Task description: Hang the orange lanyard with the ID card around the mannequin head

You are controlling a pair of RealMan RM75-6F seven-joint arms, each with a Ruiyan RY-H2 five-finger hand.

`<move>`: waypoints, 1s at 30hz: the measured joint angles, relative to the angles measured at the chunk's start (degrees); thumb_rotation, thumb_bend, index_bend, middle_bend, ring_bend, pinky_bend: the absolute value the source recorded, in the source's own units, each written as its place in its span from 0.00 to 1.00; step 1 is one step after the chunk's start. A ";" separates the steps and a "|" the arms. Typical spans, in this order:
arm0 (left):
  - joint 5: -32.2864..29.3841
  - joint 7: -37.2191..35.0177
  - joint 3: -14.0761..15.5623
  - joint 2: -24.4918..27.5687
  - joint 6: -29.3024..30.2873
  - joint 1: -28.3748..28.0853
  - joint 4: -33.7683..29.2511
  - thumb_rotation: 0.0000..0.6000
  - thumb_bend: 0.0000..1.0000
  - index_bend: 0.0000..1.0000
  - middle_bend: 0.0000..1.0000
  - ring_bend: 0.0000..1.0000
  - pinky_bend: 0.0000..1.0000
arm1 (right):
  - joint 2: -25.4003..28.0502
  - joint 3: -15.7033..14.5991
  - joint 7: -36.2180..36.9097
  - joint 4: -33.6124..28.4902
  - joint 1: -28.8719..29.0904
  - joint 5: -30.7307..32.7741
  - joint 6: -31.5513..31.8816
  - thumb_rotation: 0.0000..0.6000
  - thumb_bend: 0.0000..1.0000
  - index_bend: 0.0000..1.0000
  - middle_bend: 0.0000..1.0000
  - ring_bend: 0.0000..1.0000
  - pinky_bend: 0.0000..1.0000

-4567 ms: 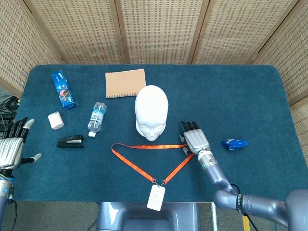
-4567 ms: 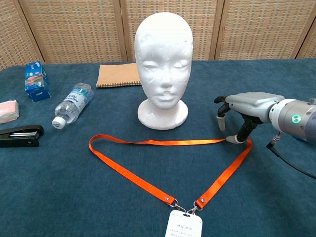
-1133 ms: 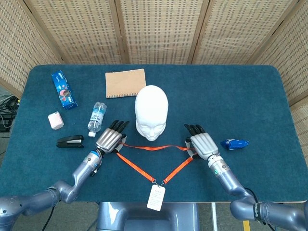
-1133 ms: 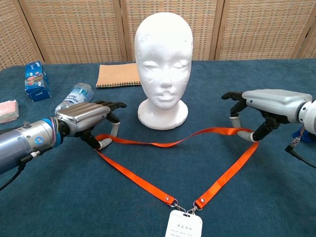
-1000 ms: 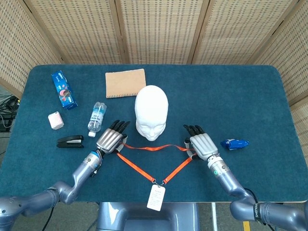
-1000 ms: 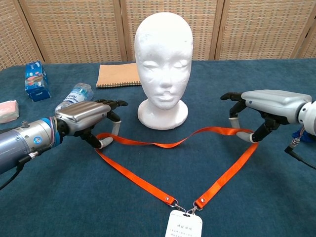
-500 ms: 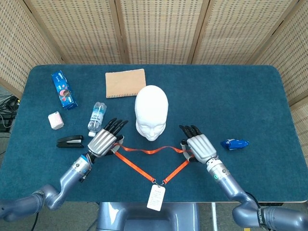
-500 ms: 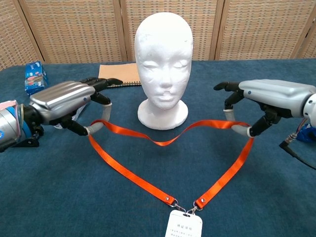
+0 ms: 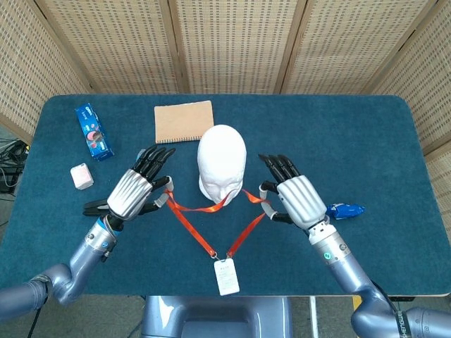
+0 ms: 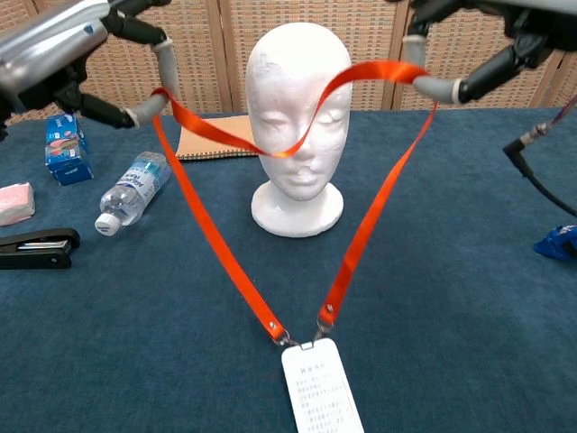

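Note:
The white mannequin head [image 9: 222,165] [image 10: 297,117] stands upright in the middle of the blue table. Both hands hold the orange lanyard [image 9: 192,225] [image 10: 216,244] lifted off the table. My left hand [image 9: 137,190] [image 10: 63,45] grips its left end, raised to the left of the head. My right hand [image 9: 296,197] [image 10: 487,36] grips its right end, raised to the right of the head. The strap's top span sags in front of the face. The two sides run down to the white ID card [image 9: 226,276] [image 10: 320,392], which hangs near the table's front edge.
A tan notebook [image 9: 184,121] lies behind the head. On the left are a water bottle [image 10: 133,189], a black stapler [image 10: 36,248], a pink eraser [image 9: 82,176] and a blue box [image 9: 94,132]. A small blue object [image 9: 344,210] lies at the right.
Both hands have risen from table height with the lanyard, from below the mannequin's chin to about forehead level. The ID card has lifted and swung in toward the head.

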 measured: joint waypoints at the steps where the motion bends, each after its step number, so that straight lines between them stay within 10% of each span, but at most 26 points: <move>1: -0.51 -0.23 -0.63 0.44 -0.11 -0.15 -0.96 1.00 0.46 0.73 0.00 0.00 0.00 | 0.70 0.85 0.00 -0.82 0.08 0.33 0.32 1.00 0.72 0.74 0.11 0.00 0.00; 17: -14.23 0.49 -10.66 4.68 -5.24 -2.80 -8.25 1.00 0.46 0.72 0.00 0.00 0.00 | 5.47 10.71 2.34 -5.38 4.61 16.09 -1.98 1.00 0.72 0.74 0.12 0.00 0.00; 30: -28.54 2.99 -16.94 1.37 -14.77 -8.83 -1.87 1.00 0.46 0.72 0.00 0.00 0.00 | 3.18 15.00 -2.91 3.87 14.28 33.68 -5.38 1.00 0.72 0.74 0.13 0.00 0.00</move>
